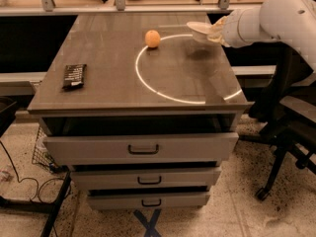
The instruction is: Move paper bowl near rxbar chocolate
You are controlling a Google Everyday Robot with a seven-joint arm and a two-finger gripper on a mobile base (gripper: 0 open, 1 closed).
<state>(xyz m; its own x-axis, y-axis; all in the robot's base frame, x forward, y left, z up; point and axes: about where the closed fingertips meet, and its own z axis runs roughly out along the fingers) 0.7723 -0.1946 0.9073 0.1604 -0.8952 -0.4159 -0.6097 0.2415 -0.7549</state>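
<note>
The off-white paper bowl (pixel 201 31) is held in the air above the table's far right part, its shadow on the tabletop below it. My gripper (pixel 214 32) is at the bowl's right rim, shut on it, at the end of the white arm coming in from the right. The rxbar chocolate (pixel 74 76), a flat black bar with white lettering, lies near the table's left edge, far from the bowl.
An orange ball (pixel 152 38) sits on the grey table (pixel 108 88) left of the bowl, on a white ring marked on the top. Drawers with handles (pixel 143 149) are below. A black office chair (pixel 291 132) stands at the right.
</note>
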